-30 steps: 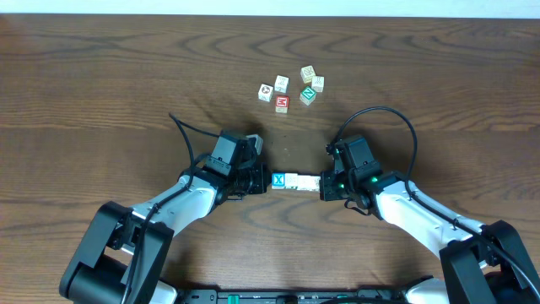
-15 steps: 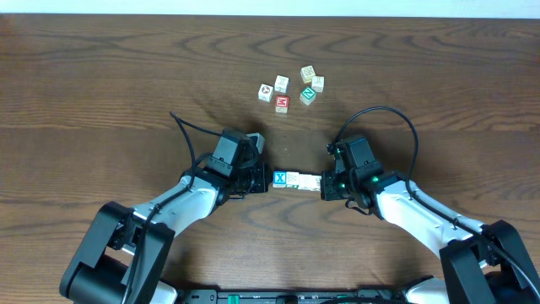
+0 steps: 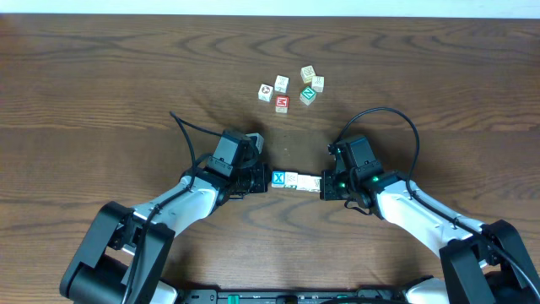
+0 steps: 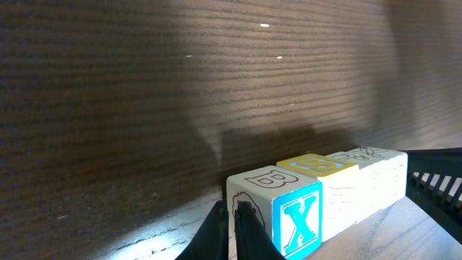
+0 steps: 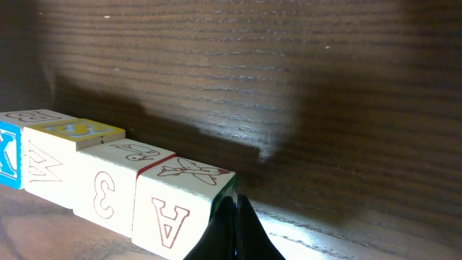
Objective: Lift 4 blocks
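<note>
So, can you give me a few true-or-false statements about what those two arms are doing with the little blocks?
1. The row squeezed between the two arms has four blocks. True.
2. The X block is at the end by the right gripper. False: it is at the end by the left gripper.
3. Both grippers have their fingers shut. True.
4. The red block is part of the row. False: it lies apart, in a loose cluster beyond the arms.
</note>
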Controlling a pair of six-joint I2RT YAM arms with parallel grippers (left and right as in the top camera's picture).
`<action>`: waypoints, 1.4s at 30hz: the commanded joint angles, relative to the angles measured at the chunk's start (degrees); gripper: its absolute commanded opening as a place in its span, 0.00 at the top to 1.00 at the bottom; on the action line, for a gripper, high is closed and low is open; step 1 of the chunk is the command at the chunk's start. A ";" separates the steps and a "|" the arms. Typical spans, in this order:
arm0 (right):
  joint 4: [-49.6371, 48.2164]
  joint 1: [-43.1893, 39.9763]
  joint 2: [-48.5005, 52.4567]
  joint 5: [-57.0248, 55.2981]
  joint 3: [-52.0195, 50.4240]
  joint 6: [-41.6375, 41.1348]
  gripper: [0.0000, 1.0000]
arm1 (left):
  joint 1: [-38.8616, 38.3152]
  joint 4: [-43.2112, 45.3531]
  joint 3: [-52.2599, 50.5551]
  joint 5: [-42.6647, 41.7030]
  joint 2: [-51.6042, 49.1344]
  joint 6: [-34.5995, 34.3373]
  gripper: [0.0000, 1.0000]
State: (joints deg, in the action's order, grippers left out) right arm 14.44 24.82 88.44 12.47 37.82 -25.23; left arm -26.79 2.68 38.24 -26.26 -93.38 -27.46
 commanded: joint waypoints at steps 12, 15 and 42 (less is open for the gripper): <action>-3.32 0.87 0.15 12.52 1.20 -2.62 0.99 | -1.60 0.02 1.38 -4.85 -0.57 -0.70 0.93; -3.37 0.87 0.15 12.52 1.20 -2.58 0.99 | -1.60 0.04 1.38 -4.92 -0.57 -0.70 0.93; -2.60 0.90 0.15 12.68 5.16 -1.27 0.99 | -1.60 1.33 1.44 -7.85 0.72 -0.09 0.93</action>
State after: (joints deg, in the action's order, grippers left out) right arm 13.15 24.18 88.49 13.61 39.59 -26.68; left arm -26.65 2.76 38.24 -24.86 -93.38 -27.38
